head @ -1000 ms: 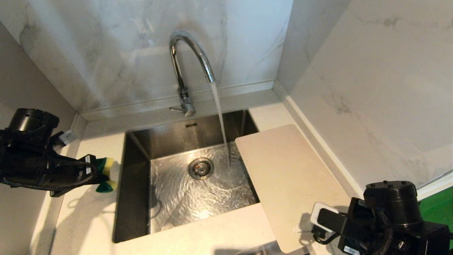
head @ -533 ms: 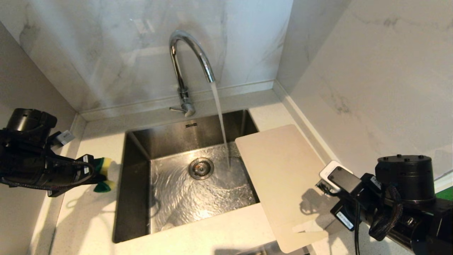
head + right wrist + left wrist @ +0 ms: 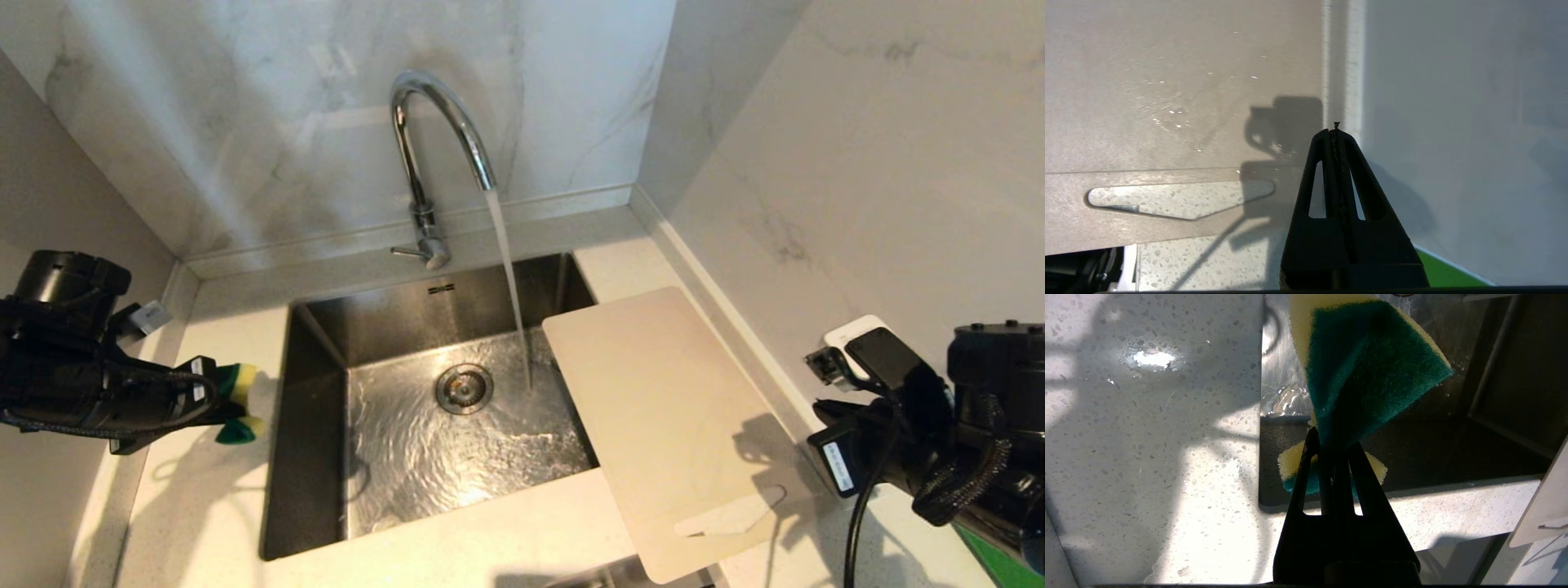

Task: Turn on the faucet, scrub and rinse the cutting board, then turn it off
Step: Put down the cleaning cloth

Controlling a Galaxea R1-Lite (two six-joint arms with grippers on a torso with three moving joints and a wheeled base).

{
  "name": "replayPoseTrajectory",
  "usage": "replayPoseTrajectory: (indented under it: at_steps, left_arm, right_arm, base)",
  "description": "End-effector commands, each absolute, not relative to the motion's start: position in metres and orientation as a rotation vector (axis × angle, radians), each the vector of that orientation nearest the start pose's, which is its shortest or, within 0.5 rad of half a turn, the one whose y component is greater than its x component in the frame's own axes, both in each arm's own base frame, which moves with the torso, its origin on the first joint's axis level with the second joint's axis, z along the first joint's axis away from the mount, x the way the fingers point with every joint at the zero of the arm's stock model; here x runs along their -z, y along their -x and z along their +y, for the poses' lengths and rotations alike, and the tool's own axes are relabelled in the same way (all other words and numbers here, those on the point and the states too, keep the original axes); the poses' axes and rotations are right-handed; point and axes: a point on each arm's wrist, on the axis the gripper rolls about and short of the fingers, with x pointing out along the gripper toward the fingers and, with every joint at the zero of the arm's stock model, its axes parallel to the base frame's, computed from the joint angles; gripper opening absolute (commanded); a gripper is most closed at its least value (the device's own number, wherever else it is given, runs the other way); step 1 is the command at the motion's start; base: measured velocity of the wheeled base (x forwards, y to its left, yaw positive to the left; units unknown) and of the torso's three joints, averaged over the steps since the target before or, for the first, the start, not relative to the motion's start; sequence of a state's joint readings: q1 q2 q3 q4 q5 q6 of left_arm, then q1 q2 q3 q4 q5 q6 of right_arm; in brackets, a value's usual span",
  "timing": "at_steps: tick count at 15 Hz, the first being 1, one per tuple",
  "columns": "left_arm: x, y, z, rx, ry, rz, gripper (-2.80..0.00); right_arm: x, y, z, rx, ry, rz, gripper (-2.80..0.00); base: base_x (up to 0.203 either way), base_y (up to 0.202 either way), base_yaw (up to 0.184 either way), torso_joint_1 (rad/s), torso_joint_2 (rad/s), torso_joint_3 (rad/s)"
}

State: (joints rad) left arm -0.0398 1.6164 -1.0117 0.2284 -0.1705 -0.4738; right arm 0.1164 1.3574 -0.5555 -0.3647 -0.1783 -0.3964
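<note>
**Water running, board not yet under the stream**

The pale speckled desk wraps a steel sink set in a marble corner. The faucet stands behind the sink, and water pours from its spout to the basin floor beside the drain. The cutting board lies flat on the desk right of the sink, one edge overhanging the basin, its handle cutout at the near end, dry of the stream. The left gripper hovers over the sink's left rim, jaws clamped on a green-and-yellow sponge. The right gripper hangs near the board's cutout end by the wall, jaws together and empty. Turning on looks done; scrubbing comes next. That calls for bringing sponge and board together, likely under the water.
</note>
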Motion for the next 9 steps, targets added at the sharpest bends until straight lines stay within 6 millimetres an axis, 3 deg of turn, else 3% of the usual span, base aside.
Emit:
replayPoseTrajectory:
  at_steps: [1,9]
  left_arm:
    - [-0.187,-0.268,-0.015,-0.004,0.504,0.866,-2.80]
    - [-0.186,-0.270,-0.015,0.000,0.504,0.869,-2.80]
  right_arm:
    - [-0.192,-0.189,0.012,0.024,0.419,0.388,-2.80]
    - [-0.215,-0.143,0.004,0.064,0.276,0.358,-2.80]
  base:
    - [0.000,0.000,0.000,0.000,0.00,0.000]
    - [0.000,0.000,0.000,0.000,0.00,0.000]
